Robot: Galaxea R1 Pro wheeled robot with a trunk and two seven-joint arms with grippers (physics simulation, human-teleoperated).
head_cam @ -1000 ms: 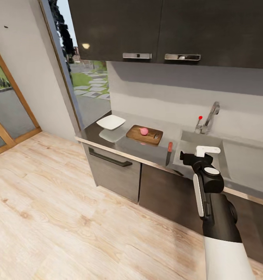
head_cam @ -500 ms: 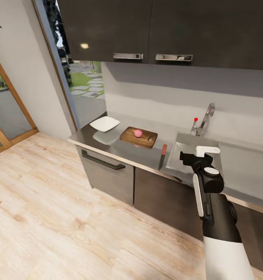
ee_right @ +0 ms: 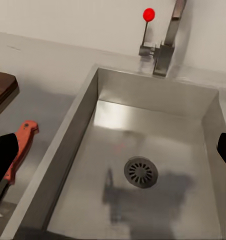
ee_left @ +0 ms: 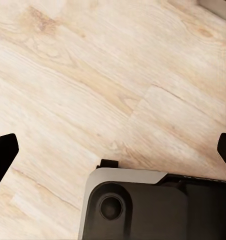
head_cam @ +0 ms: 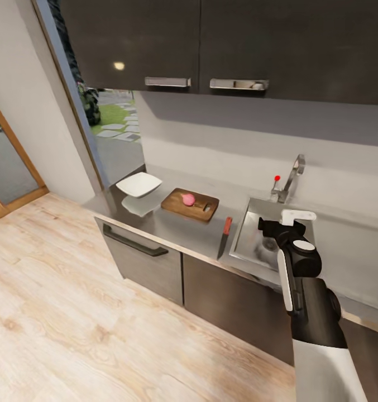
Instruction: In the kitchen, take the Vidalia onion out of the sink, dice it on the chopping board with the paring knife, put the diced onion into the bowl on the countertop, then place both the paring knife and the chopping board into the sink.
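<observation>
In the head view, the bench (head_cam: 189, 234) runs across the middle, under dark wall cupboards (head_cam: 211, 44). The chopping board (head_cam: 190, 204) lies flat on the bench, and the Vidalia onion (head_cam: 187, 199) sits on top of it as one whole pink ball. At 9 o'clock from the board, just beside it, is the white bowl (head_cam: 138, 183). At 4 o'clock from the board lies the paring knife (head_cam: 224, 236), its red handle pointing to the wall and its dark blade to the front edge. The knife is between the board and the sink (head_cam: 250, 237). The tap (head_cam: 288, 181) with its red knob stands behind the sink. The right arm reaches up from 5 o'clock, and the right gripper (head_cam: 275, 226) is over the sink. From here I cannot tell how its fingers stand.

In the left wrist view, the left fingers (ee_left: 2, 152) are dark tips far apart at both edges, so they are open and hold nothing. Below them is the pale wood floor (ee_left: 93, 90).

In the right wrist view, the right fingers (ee_right: 3, 155) are also wide apart and hold nothing. They are above the sink with its round drain (ee_right: 141, 172). The knife's red handle lies on the bench beside the sink, near one finger.
</observation>
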